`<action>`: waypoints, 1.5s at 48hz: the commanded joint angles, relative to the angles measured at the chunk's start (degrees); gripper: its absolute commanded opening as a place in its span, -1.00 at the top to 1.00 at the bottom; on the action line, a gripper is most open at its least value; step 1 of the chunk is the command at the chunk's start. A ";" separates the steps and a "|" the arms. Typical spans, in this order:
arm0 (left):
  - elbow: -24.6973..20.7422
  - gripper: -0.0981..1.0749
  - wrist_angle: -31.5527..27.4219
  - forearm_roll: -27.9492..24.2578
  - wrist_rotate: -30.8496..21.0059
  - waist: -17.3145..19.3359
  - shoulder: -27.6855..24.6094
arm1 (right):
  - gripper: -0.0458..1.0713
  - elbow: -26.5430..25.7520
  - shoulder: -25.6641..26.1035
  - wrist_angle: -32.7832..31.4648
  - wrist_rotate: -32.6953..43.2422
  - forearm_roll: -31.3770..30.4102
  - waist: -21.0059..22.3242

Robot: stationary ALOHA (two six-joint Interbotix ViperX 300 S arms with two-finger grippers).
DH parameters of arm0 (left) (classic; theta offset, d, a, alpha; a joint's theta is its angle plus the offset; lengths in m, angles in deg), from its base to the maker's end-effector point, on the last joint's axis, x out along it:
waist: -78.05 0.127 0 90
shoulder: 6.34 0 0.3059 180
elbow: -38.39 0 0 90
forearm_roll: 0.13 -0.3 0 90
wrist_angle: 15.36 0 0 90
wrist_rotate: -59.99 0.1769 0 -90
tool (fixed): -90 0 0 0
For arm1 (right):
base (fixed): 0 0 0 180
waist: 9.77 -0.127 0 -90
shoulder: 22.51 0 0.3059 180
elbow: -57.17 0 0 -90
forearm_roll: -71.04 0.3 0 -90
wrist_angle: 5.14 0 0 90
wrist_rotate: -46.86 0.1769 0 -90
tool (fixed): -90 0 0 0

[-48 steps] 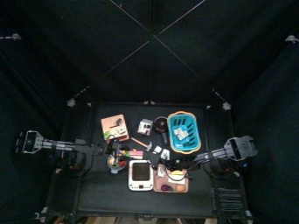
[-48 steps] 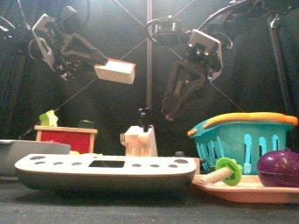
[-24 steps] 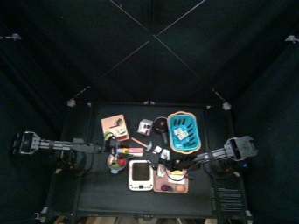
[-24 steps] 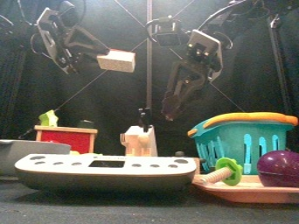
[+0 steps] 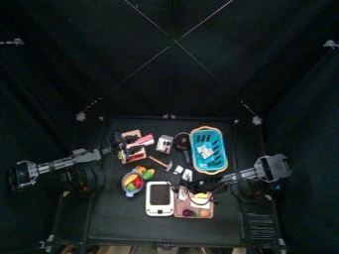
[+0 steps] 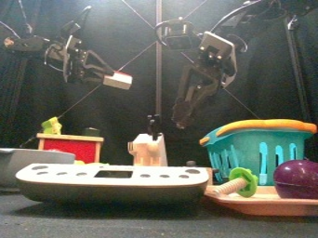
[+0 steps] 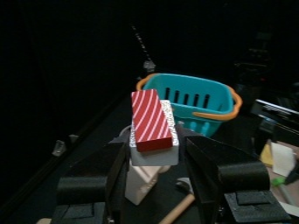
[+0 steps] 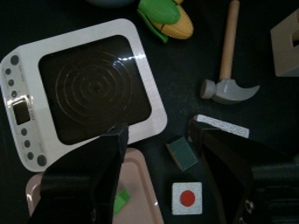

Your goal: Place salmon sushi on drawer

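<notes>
The salmon sushi [image 7: 152, 122], a white rice block topped with red and white stripes, is held between the jaws of my left gripper [image 7: 156, 145]. In the front view the salmon sushi [image 6: 118, 80] hangs high in the air, above and to the right of the drawer [image 6: 70, 147]. The drawer [image 5: 130, 142] is a small pinkish-brown box with a green mark, at the table's back left. My left gripper [image 5: 115, 153] reaches it from the left. My right gripper [image 8: 163, 133] hovers open and empty over the table's front right.
A teal basket [image 5: 209, 147] stands at the back right. The flat white device [image 5: 159, 198] lies at the front, a pink tray [image 6: 267, 200] with a purple ball beside it. A wooden hammer [image 8: 228, 77], small blocks and a white figure [image 6: 149, 149] clutter the middle.
My left arm has swung with the sushi from the table's front left toward the back, up beside the drawer, and now stretches out more level. The right arm has not moved.
</notes>
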 commanded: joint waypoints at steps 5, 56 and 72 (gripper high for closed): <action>0.09 -0.23 0.26 -0.09 0.00 6.42 -0.88 | -0.70 -0.97 0.44 0.26 0.00 -0.09 0.79; 13.36 -0.37 -12.57 -1.05 5.89 14.15 5.89 | -0.70 -1.14 0.18 0.18 0.00 -0.09 0.79; 12.39 -0.84 -12.30 0.44 5.71 13.89 7.12 | -0.70 -1.14 0.09 0.09 -0.09 -0.09 0.79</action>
